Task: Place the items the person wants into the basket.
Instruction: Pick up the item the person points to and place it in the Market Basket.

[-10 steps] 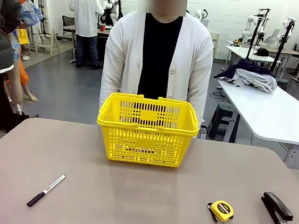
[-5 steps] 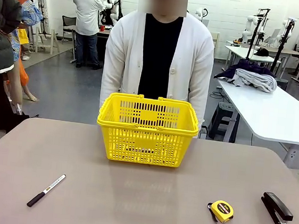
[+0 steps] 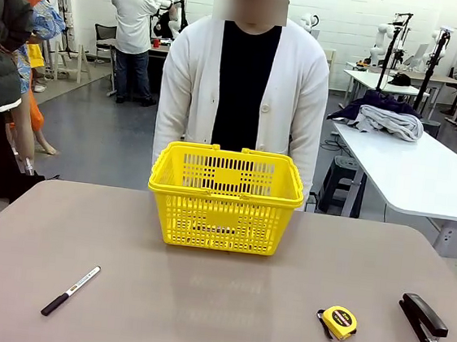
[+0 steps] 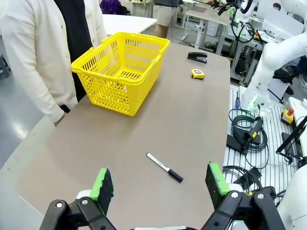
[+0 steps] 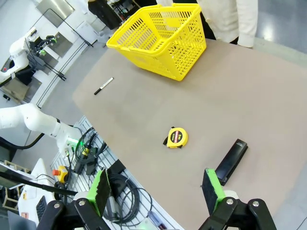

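Looking at this one, the whole thing comes down to which side the tape measure is on. It's on the robot's right half of the surface, close to the near edge, with the black stapler just beside it on the outer side but not touching. So I'd say the right arm is clearly the nearer one.

From the right wrist camera, the right fingers are spread wide with nothing between them, hanging well above the surface. The tape measure sits ahead of them, roughly in line with the gap. The stapler is off toward one finger, lying at a slant. The tape measure is a chunky little block, so it has no real long axis to line up with. My guess is the only thing to watch is not clipping the stapler on the way down.

The left fingers are wide open and empty too. What lies nearest in front of them is the white marker with the black cap, lying diagonally, and that isn't one of the wanted things as far as I can judge.

The yellow basket stands upright at the far middle, right in front of the person, well apart from the tape measure. One of their hands shows beside it, down by the table edge, and it isn't pointing at anything.
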Robot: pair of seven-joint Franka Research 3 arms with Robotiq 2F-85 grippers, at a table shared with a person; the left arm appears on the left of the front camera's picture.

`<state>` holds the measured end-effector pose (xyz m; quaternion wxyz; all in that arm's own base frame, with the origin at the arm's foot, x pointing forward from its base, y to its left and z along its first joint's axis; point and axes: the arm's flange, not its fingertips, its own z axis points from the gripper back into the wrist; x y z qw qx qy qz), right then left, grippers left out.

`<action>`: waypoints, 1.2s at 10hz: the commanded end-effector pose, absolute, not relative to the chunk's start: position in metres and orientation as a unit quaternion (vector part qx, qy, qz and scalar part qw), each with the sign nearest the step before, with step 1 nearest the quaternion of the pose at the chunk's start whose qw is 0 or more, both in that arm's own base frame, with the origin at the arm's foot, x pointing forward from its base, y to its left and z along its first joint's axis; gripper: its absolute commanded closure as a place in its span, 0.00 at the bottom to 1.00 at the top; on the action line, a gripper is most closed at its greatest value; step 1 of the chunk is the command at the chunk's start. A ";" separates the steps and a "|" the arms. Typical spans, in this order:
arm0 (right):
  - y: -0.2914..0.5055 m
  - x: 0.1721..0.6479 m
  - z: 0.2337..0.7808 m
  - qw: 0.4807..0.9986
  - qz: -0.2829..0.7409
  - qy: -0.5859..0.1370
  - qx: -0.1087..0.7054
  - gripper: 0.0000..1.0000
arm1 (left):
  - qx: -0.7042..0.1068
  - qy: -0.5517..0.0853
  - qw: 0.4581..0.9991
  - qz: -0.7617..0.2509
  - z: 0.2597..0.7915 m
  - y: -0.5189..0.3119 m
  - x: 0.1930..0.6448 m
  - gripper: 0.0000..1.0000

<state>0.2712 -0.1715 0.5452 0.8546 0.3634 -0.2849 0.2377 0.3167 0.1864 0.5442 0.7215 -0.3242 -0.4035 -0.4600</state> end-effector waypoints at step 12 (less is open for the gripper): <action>-0.171 0.273 0.545 0.847 0.243 -0.294 0.370 0.00 | -0.321 -0.406 0.718 -0.465 0.547 0.185 0.315 0.00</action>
